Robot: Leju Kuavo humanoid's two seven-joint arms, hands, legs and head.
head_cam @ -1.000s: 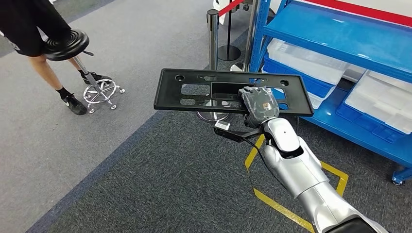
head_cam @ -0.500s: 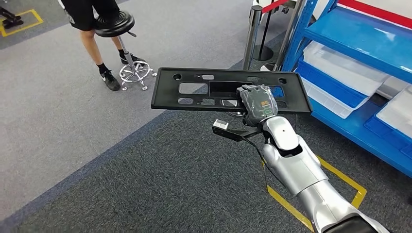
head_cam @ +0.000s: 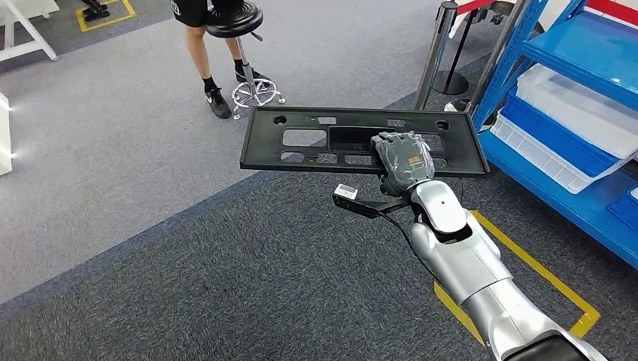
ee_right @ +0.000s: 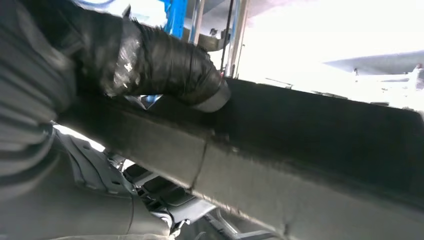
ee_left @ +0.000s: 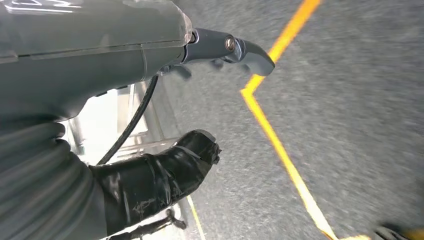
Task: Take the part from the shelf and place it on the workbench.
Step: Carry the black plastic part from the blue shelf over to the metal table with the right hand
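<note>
1. Head view: high, looking forward and down at the carpet and right hand.
2. Left wrist view: close behind the left hand, facing carpet.
3. Right wrist view: very near the black part, also seen from the head.

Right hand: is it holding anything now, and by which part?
Yes. The right hand grips the black panel at its near long edge, right of centre. The left hand holds nothing.

Person cut off above the legs.
</note>
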